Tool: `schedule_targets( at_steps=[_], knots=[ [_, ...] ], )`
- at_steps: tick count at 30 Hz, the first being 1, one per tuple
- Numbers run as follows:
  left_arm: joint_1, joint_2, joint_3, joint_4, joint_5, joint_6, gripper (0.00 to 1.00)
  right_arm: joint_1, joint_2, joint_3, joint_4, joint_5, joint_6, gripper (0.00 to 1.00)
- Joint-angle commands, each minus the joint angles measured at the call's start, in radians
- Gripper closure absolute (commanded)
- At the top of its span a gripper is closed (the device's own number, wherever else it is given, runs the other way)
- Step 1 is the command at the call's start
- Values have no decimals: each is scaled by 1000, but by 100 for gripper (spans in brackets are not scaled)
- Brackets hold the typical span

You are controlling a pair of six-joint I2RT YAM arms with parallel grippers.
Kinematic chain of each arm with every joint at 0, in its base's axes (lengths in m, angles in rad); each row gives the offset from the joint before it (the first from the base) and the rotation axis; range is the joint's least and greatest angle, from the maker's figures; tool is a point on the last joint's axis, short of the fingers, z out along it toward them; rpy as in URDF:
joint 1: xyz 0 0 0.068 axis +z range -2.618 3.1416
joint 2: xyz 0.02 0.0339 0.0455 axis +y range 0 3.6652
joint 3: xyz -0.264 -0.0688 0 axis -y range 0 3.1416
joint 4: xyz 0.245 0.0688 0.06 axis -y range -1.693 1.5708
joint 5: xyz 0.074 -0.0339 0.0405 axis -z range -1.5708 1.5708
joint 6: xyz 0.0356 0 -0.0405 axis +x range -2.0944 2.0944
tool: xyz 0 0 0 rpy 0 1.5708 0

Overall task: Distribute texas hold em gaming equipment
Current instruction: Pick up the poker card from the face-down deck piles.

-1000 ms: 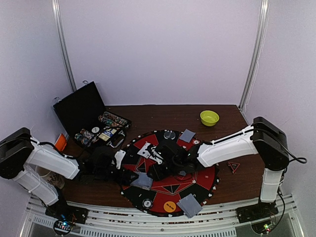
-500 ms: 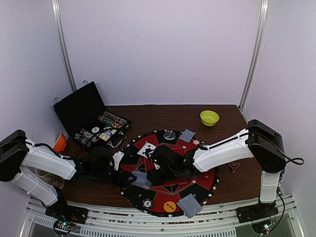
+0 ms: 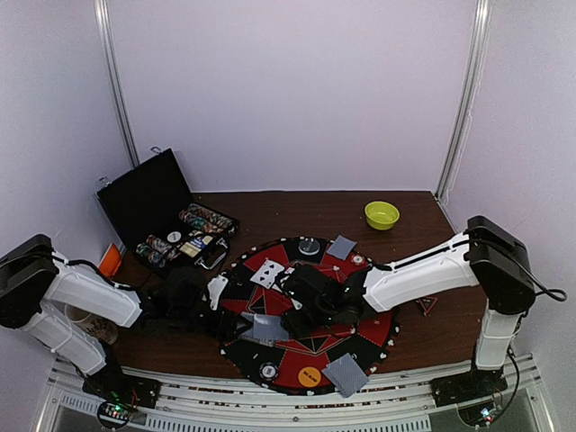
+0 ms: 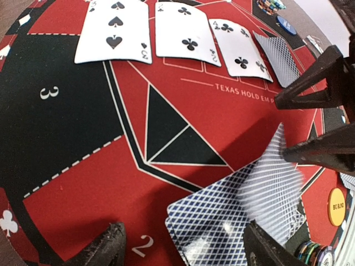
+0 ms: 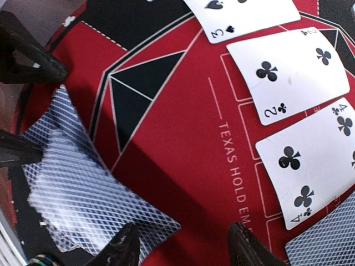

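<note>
So, mat (image 3: pixel 288 364): laid out and largely dressed; I'd put the deal past halfway.
Case (image 3: pixel 144 202): open at the left rear, with rows of case chips (image 3: pixel 193 227) not yet handed out.
Left gripper (image 4: pixel 186 246): low over seat 2, jaws apart, straddling the face-down cards without pinching them.
Right gripper (image 5: pixel 183 246): facing it from the other side, jaws apart, a card corner between them.
Board cards (image 4: pixel 183 33): three face up in a row by the lettering, with a fourth card (image 4: pixel 274 58) face down beside them; a fifth looks owed.
Hands: the seat-2 pile (image 4: pixel 222 221) shows grey-blue backs, its top card blurred and tilted off flat; a near pile (image 3: pixel 346 373) and a far pile (image 3: pixel 342 246) already lie at their seats.
Other seats: the arms cover the middle from above, so I can't tell whether the right side has cards.
Chips: a near stack (image 3: pixel 268 369) and a far stack (image 3: pixel 310 245) sit on the rim; other seats seem unserved.
Buttons: the orange disc (image 3: pixel 309 376) at the near edge and the blue disc (image 4: pixel 285 25) on the far side are both placed.
</note>
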Motion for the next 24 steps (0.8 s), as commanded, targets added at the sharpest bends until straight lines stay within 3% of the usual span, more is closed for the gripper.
schedule_targets(
  at_steps=[1,16,24],
  knots=[
    [1,55,-14,-44,28,7,25,-17,-68,-40,80,-134,1,44],
    [1,15,-7,-84,-2,13,25,-129,-54,-185,320,-382,183,48],
    [1,16,5,-96,-5,21,25,-142,-20,-211,372,-466,186,63]
  ],
)
